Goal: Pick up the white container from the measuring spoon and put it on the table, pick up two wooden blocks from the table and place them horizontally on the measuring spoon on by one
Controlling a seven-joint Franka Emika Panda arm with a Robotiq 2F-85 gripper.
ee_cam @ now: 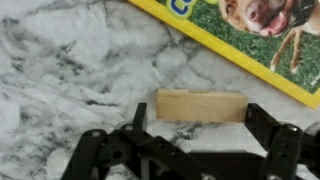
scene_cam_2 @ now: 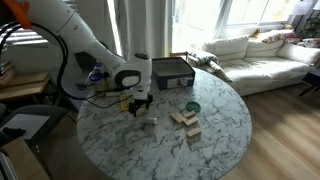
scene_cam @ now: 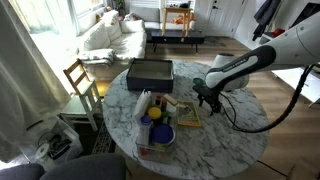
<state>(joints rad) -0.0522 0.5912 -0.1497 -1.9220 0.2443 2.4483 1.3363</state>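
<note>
Gripper [ee_cam: 199, 112] fingers are spread and straddle one wooden block [ee_cam: 200, 104]. The block lies flat on the marble table [ee_cam: 70, 70], and contact at either end cannot be confirmed. A yellow book [ee_cam: 225, 28] lies just beyond it. More blocks [scene_cam_2: 186, 120] lie well apart from the gripper.
</note>
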